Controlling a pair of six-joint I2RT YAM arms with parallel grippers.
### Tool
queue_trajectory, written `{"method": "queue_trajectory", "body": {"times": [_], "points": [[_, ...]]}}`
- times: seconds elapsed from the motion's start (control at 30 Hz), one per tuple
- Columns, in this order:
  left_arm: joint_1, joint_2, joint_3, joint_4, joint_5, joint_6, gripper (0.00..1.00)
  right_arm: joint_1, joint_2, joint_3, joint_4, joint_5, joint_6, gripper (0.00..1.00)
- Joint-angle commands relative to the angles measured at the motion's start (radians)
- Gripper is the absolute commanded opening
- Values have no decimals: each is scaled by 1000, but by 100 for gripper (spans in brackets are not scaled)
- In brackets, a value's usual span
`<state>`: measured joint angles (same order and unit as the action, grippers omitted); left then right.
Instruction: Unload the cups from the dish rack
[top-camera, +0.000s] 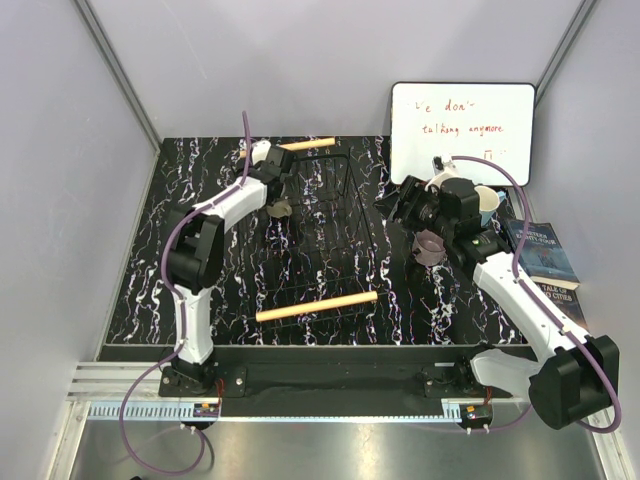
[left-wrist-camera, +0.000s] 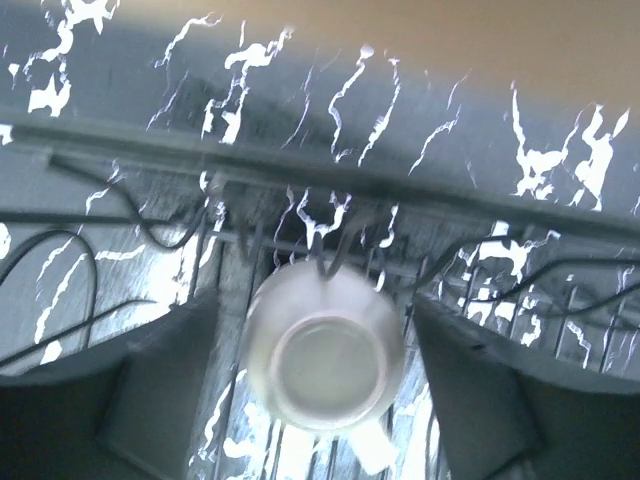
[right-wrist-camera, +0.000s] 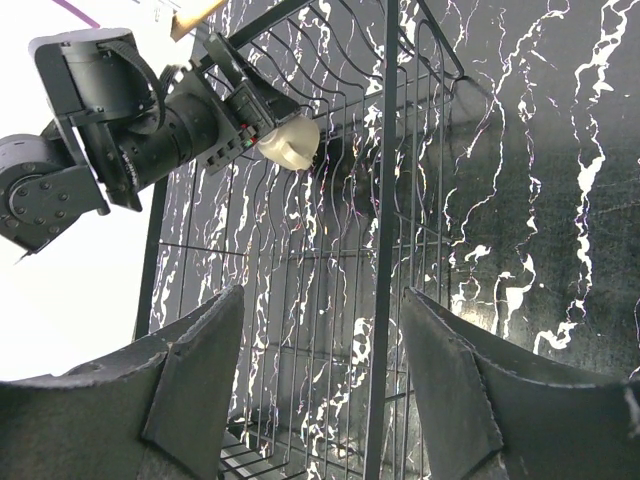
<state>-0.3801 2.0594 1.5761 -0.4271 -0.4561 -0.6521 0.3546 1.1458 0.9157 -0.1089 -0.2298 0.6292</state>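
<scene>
View: top external
Dish rack: black wire, in the middle of the table. One wooden bar is at its near end and another at the far end.
Left gripper: reached in at the rack's left edge, on the far half.
Olive-grey mug: right at that gripper's tip, at the rack's left edge.
Right gripper: just off the rack's right side, pointing toward it.
Mauve cup: on the table beneath the right arm, outside the rack.
Light blue cup: behind the right arm, near the whiteboard and the books; mostly hidden.

View: left wrist
Mug: seen from underneath, handle toward the lower edge, rack wires behind it. The picture is blurred.
Left hand state: jaws wide, mug between the fingers. A gap shows on one side; the other side is close, and contact cannot be told. No clamp on the mug is visible.
Mug support: resting on the wires or lifted, cannot tell.

View: right wrist
Right hand state: fingers spread wide, nothing between them, nothing held. The rack's wires lie beyond.
Mug from here: pale, at the left gripper's tip, beside the rack's upright wires.
</scene>
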Motion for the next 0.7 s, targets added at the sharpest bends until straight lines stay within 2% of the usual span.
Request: {"method": "queue_trajectory", "body": {"times": [0.0,0.27,0.4,0.53,0.63,0.67], "points": [[4,-57,-34,-84,25,-9,89,9,-9,11,43,-11,4,71],[-9,-70,-41,-84,30,-14,91,11,-23,0,43,-6,4,71],[-17,-42,-50,-81,43,-23,86,11,-31,-6,43,-3,4,71],[-20,-35,-61,-67,54,-29,69,10,-28,-11,43,-2,1,71],[-23,-38,-64,-65,56,-24,50,11,-24,-9,43,-2,1,71],[-25,-39,-65,-65,54,-21,39,11,-24,-6,43,0,1,71]]}}
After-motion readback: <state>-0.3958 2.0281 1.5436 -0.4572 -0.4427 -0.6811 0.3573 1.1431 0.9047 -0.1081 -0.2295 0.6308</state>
